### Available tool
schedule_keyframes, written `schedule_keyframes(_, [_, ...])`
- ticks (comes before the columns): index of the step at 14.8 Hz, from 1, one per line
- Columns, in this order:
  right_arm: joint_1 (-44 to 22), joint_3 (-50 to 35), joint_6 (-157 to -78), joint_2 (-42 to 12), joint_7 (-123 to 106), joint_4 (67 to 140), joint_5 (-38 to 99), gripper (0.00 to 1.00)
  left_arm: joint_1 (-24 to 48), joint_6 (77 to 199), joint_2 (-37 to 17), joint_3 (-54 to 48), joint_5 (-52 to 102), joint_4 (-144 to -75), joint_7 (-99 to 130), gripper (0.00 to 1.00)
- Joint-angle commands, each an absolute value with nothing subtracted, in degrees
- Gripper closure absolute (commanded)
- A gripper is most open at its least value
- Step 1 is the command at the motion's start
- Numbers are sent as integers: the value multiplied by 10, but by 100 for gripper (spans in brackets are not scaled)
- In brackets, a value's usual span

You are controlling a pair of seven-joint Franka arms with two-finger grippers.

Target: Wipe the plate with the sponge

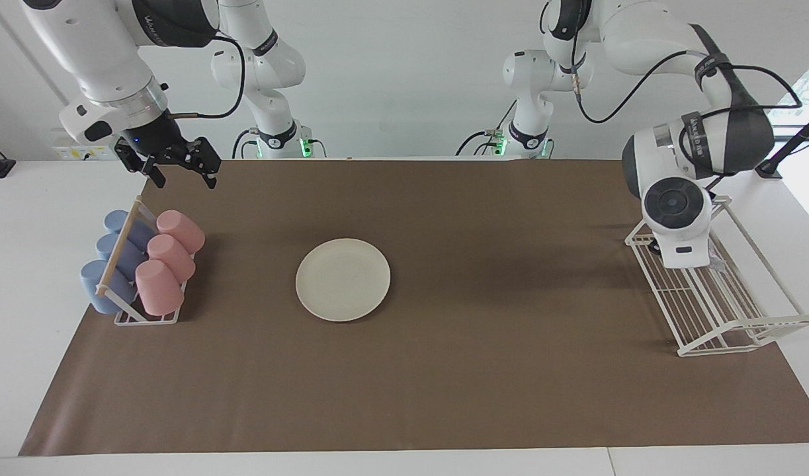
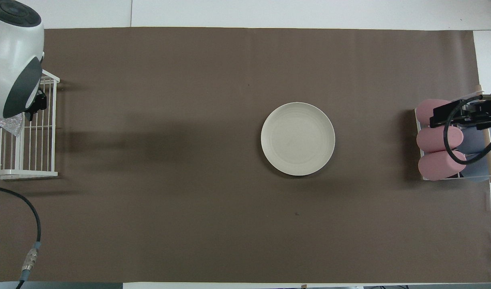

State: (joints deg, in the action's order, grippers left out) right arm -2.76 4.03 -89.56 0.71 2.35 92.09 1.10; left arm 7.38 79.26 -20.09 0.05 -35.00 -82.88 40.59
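The cream-white plate (image 1: 342,279) lies flat in the middle of the brown mat and also shows in the overhead view (image 2: 298,138). The silvery sponge (image 2: 5,125) lies in the white wire rack (image 1: 722,311) at the left arm's end of the table. A sliver of the sponge (image 1: 718,263) shows beside the left arm's wrist. My left gripper (image 2: 35,106) is at the top of that rack, next to the sponge, mostly hidden by its own wrist. My right gripper (image 1: 181,173) is open and empty, hovering over the cup rack (image 1: 146,318).
The cup rack at the right arm's end holds three pink cups (image 1: 169,261) and three blue cups (image 1: 110,264), all lying on their sides. A black cable (image 2: 32,216) crosses the mat's corner near the left arm's base.
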Motion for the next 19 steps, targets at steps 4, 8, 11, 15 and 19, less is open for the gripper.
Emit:
schedule_keyframes(4, [-25,36,-901,4,16,917,4,0,63,818,-115,4,-226,-831,331,0])
schedule_keyframes(8, [-25,35,-901,4,27,916,5,0,24,824,-41,3,-102,-831,243,0])
schedule_keyframes(11, [-25,33,-901,4,38,916,5,0,24,814,-13,5,-54,-834,179,0])
schedule_keyframes(15, [-26,33,-900,5,38,918,5,0,13,770,25,9,3,-867,31,0])
schedule_keyframes(19, [-26,32,-897,5,39,917,5,0,19,841,40,11,31,-935,46,0])
